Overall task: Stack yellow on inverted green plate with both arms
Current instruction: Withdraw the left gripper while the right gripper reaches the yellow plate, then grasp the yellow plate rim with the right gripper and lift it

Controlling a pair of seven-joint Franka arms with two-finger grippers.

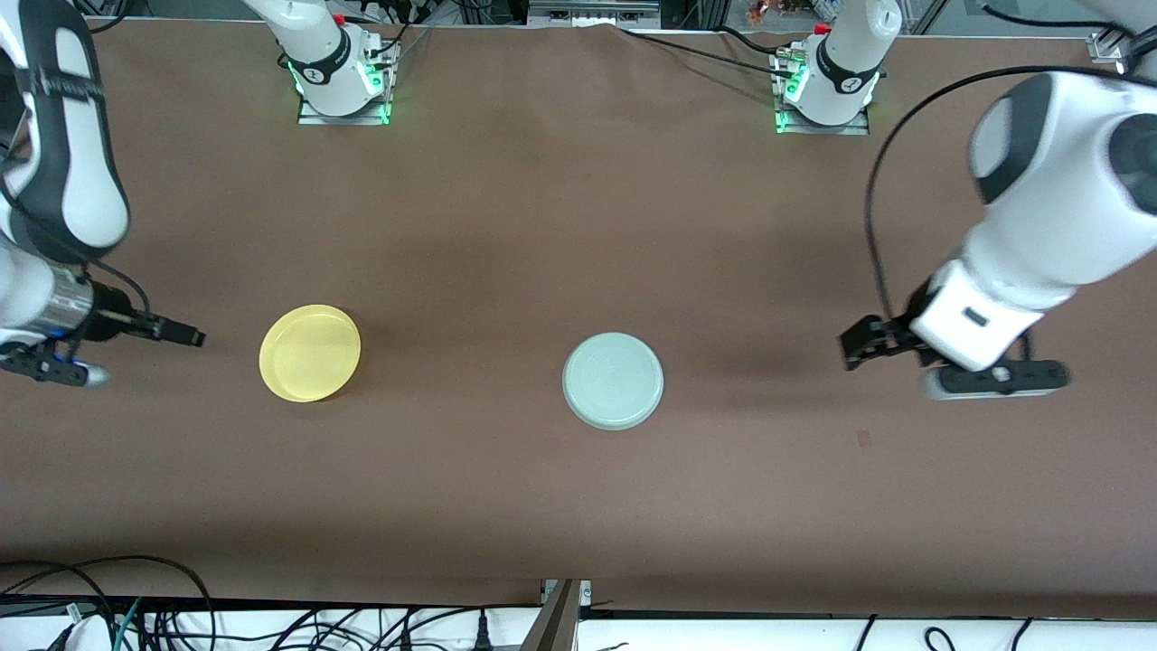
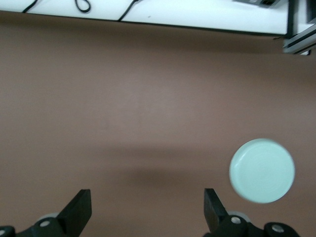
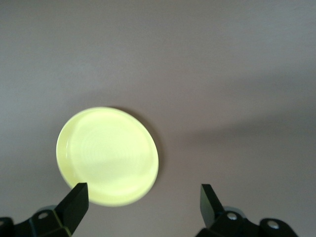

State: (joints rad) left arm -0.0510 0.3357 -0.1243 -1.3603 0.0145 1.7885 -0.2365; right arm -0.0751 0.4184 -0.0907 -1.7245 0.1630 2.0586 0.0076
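The stacking has not started yet, as far as can be seen: the yellow plate point(image 1: 310, 353) and the green plate point(image 1: 613, 381) both lie apart on the brown desk point(image 1: 560, 226), and nothing rests on top of the green one. The green plate appears to be already upside down, because faint rings show on its flat upper face, so this part of the task looks finished. The right hand point(image 3: 142, 202) hangs over the desk at the right arm's end, just beside the yellow plate; its fingers are spread wide and they hold nothing. In the right wrist view the yellow plate lies close under this hand, partly before one finger. The left hand point(image 2: 147, 210) is over the desk at the left arm's end, well apart from the green plate, also wide open and empty. What is left, in my judgement, is everything: to grasp the yellow plate, carry it over and set it on the green plate.
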